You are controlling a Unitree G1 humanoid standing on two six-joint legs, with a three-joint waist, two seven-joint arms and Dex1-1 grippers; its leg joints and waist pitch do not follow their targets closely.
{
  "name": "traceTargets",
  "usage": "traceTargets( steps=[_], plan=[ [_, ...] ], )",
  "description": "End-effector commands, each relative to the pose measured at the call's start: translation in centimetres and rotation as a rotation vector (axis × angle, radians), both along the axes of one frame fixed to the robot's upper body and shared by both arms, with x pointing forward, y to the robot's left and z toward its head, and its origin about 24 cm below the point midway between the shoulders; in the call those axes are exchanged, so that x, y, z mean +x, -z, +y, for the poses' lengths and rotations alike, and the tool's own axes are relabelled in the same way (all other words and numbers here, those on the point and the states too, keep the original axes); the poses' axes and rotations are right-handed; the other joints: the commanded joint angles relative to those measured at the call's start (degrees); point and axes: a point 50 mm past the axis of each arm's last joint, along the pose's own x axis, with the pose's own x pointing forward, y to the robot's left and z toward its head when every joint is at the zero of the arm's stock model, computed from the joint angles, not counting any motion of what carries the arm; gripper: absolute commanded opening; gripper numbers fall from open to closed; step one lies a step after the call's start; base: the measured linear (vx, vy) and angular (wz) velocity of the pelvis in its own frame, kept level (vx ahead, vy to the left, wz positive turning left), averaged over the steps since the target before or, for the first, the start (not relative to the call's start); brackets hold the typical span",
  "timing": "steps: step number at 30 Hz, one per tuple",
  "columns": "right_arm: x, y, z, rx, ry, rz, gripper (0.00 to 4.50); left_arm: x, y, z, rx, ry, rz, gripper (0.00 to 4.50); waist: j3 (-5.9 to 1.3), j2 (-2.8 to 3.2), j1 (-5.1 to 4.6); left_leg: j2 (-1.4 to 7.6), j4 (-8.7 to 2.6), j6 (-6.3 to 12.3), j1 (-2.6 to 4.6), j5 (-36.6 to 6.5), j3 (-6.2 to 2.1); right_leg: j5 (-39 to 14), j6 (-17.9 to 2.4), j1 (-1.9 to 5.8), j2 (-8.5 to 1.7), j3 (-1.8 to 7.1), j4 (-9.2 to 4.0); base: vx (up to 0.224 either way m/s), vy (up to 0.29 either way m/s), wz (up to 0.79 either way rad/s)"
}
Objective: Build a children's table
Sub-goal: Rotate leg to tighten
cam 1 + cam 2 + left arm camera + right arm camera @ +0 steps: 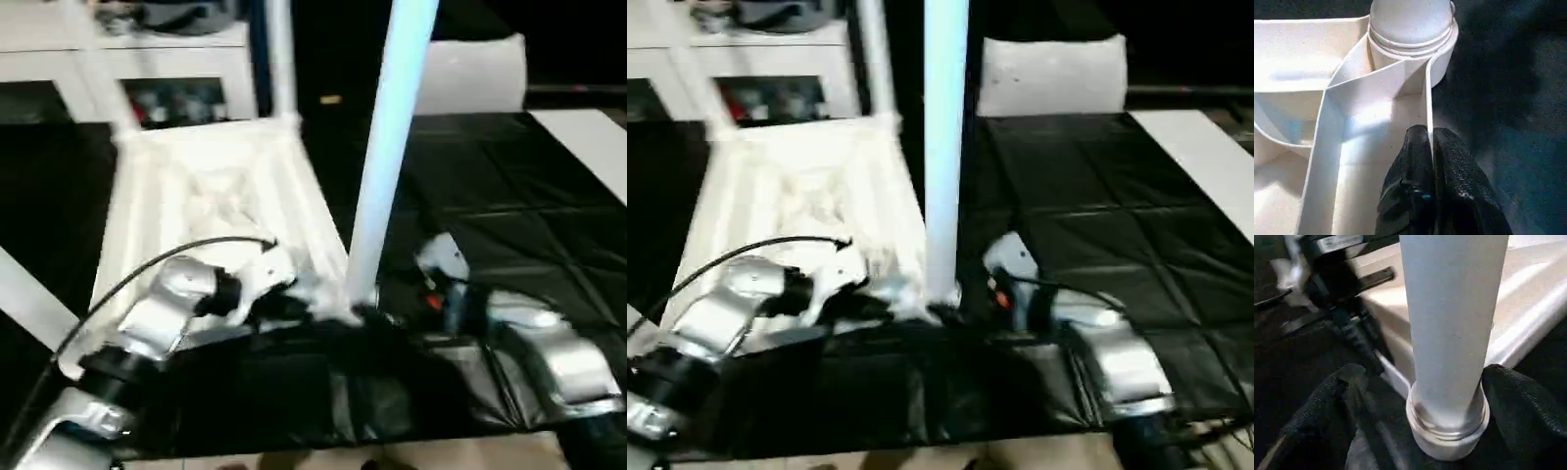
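Observation:
The children's table lies upside down on the black cover, its ribbed white top [196,196] facing up. A long white leg [387,157] stands upright in the near right corner socket [1447,431]. My right gripper [1422,396] is open, with one black finger [1337,396] on each side of this leg's base. My left gripper [1428,134] is shut on the thin rim [1427,98] of the top, just beside that socket [1410,29]. Two more legs [279,59] [93,69] rise from the far corners, and another white leg [29,299] crosses the left edge.
A white cabinet [147,54] with shelves stands behind the table. A white block [470,73] sits at the back right and a flat white board [588,147] lies at the far right. The black cover's front edge [323,436] runs just below my forearms.

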Motion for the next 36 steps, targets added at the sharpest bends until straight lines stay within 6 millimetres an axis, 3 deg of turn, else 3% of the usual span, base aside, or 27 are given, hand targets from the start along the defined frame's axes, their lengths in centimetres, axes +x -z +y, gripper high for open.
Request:
traceTargets(
  steps=[1, 9, 15, 17, 21, 23, 25, 34, 36],
  plan=[
    [-0.7, -0.3, 0.8, 0.015, -0.144, 0.004, 4.03, -0.4, -1.2, -1.5, -0.039, 0.163, -0.023, 0.0, -3.43, -0.51, -0.06, -0.28, -4.03, 3.9, -0.24, -11.7, 1.28, -19.5, -9.44, 3.7, -1.93, 2.18, -3.65, 0.0, 0.0, 0.0],
    [-0.4, -0.3, 0.0, -0.06, -0.273, -0.004, 4.03, -1.5, -1.3, -0.5, 0.004, 0.322, 0.022, 0.0, -3.66, -0.58, 0.69, -0.13, -3.81, 4.41, -0.26, -9.16, 1.44, -15.99, -11.26, 3.63, -1.95, 2.27, -3.07, 0.0, 0.0, 0.0],
    [-0.5, 0.0, 0.0, -0.069, -0.319, 0.02, 4.03, -1.8, -1.3, -0.4, 0.007, 0.349, 0.026, 0.0, -3.64, -0.6, 1.57, -0.05, -3.81, 4.1, -0.2, -8.96, 1.53, -16.75, -10.81, 3.65, -1.98, 2.32, -3.07, 0.0, 0.0, 0.0],
    [-0.5, 0.1, 0.0, -0.074, -0.335, 0.021, 3.77, -1.8, -1.2, -0.4, 0.007, 0.355, 0.028, 0.0, -3.65, -0.53, 1.67, -0.09, -3.81, 3.89, -0.24, -9.17, 1.53, -17.0, -10.69, 3.65, -1.98, 2.28, -3.11, 0.0, 0.0, 0.0],
    [-0.2, 0.1, 0.2, -0.053, -0.359, 0.046, 3.66, -1.8, -1.1, -0.2, 0.011, 0.355, 0.025, 0.0, -3.65, -0.63, 1.62, -0.15, -3.79, 3.73, -0.27, -9.73, 1.49, -18.15, -10.22, 3.69, -1.92, 2.23, -3.17, 0.0, 0.0, 0.0],
    [-0.2, 0.1, 0.2, -0.048, -0.365, 0.053, 3.28, -1.8, -1.1, -0.2, 0.013, 0.354, 0.025, 0.0, -3.7, -0.83, 1.65, -0.15, -3.73, 3.84, -0.32, -9.14, 1.48, -17.61, -10.28, 3.71, -1.9, 2.23, -2.99, 0.0, 0.0, 0.0],
    [-0.2, 0.0, 0.2, -0.047, -0.369, 0.057, 3.25, -1.8, -1.1, -0.2, 0.014, 0.353, 0.023, 0.0, -3.72, -0.68, 1.71, -0.1, -3.71, 3.91, -0.27, -8.84, 1.49, -17.26, -10.38, 3.65, -1.9, 2.25, -2.99, 0.0, 0.0, 0.0],
    [-0.3, 0.1, 0.2, -0.019, -0.391, 0.101, 2.42, -1.7, -1.1, 0.0, -0.001, 0.325, 0.019, 0.0, -3.72, -1.02, 1.73, -0.16, -3.68, 3.89, -0.38, -8.82, 1.5, -18.08, -10.12, 3.74, -1.89, 2.21, -3.02, 0.0, 0.0, 0.0],
    [-0.4, 0.2, 0.4, -0.008, -0.391, 0.107, 2.31, -1.7, -1.1, -0.1, -0.019, 0.31, 0.024, 0.0, -3.74, -0.84, 1.78, -0.12, -3.63, 3.9, -0.32, -8.53, 1.54, -17.69, -10.23, 3.6, -1.88, 2.23, -2.98, 0.0, 0.0, 0.0]
  ],
)
